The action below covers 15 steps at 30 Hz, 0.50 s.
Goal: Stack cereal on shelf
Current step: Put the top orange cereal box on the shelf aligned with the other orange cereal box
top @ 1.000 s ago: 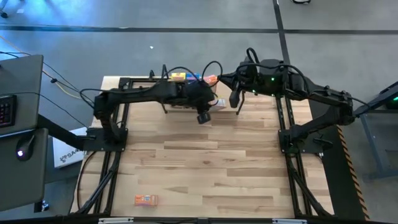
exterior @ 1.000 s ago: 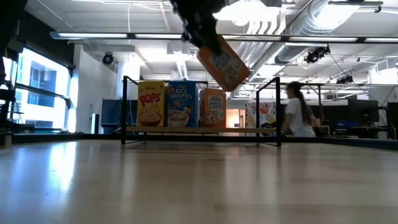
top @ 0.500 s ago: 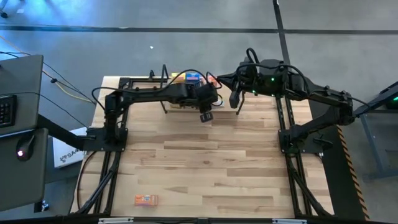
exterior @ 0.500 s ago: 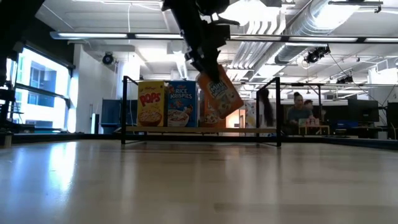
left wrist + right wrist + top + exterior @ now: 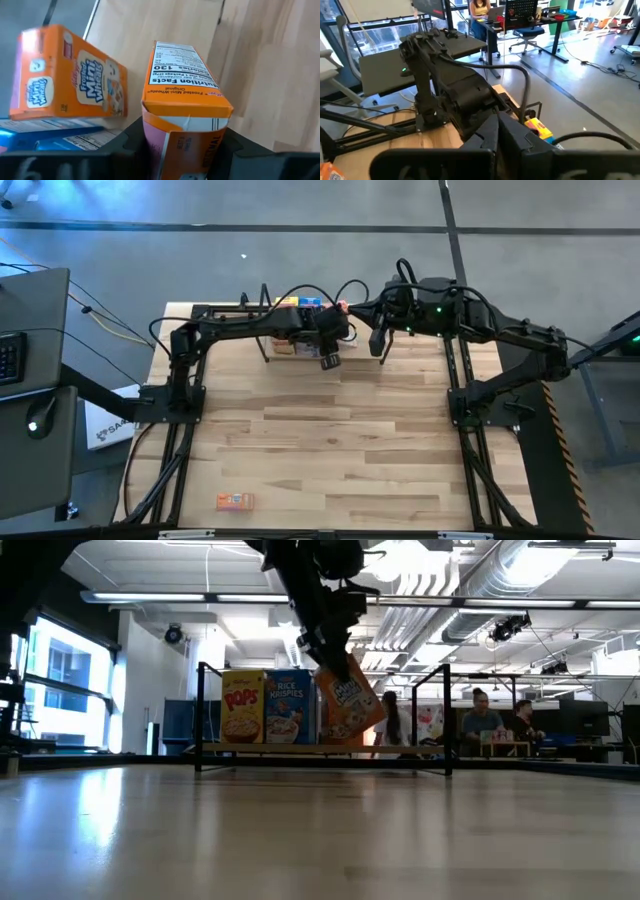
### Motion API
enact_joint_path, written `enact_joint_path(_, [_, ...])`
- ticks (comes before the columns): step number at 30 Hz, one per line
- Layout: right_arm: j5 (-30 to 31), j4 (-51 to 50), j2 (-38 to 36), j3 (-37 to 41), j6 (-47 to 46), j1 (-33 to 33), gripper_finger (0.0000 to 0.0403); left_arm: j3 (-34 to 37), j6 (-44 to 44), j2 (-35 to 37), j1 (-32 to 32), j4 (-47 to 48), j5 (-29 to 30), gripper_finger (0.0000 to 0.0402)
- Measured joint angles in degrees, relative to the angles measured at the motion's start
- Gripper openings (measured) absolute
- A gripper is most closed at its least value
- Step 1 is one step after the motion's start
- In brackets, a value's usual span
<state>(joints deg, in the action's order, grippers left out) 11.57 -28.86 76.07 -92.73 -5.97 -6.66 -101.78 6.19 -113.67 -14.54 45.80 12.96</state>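
The left gripper (image 5: 182, 150) is clamped on a small orange cardboard Frosted Mini-Wheats box (image 5: 348, 705), held tilted just above the shelf (image 5: 320, 748), a low black metal-rod frame with a light wooden board base, at the free end of the row standing on it. The box looks light and hollow, with stiff panels but crushable walls and a smooth printed skin that could slip; the narrow side faces near one end, where the fingers sit now, seem the soundest hold. Count on the shelf: one yellow Pops box (image 5: 243, 707), one blue Rice Krispies box (image 5: 289, 707), one orange Mini-Wheats box (image 5: 70, 75). One further orange box (image 5: 235, 501) lies on the table, well apart from the shelf. The right gripper (image 5: 377, 340) waits beside the shelf, jaws together, empty.
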Motion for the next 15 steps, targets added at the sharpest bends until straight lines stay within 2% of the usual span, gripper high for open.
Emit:
enact_joint_path(9, [0.18, 0.20, 0.00, 0.00, -1.12, -0.02, 0.0000, 0.09, 0.68, -0.06, -0.91, -3.17, -0.20, 0.0190])
enact_joint_path(15, [0.22, 0.37, 0.00, -0.01, -1.71, -0.04, 0.0000, 0.09, 1.57, 0.00, -1.05, -3.83, -0.16, 0.0217])
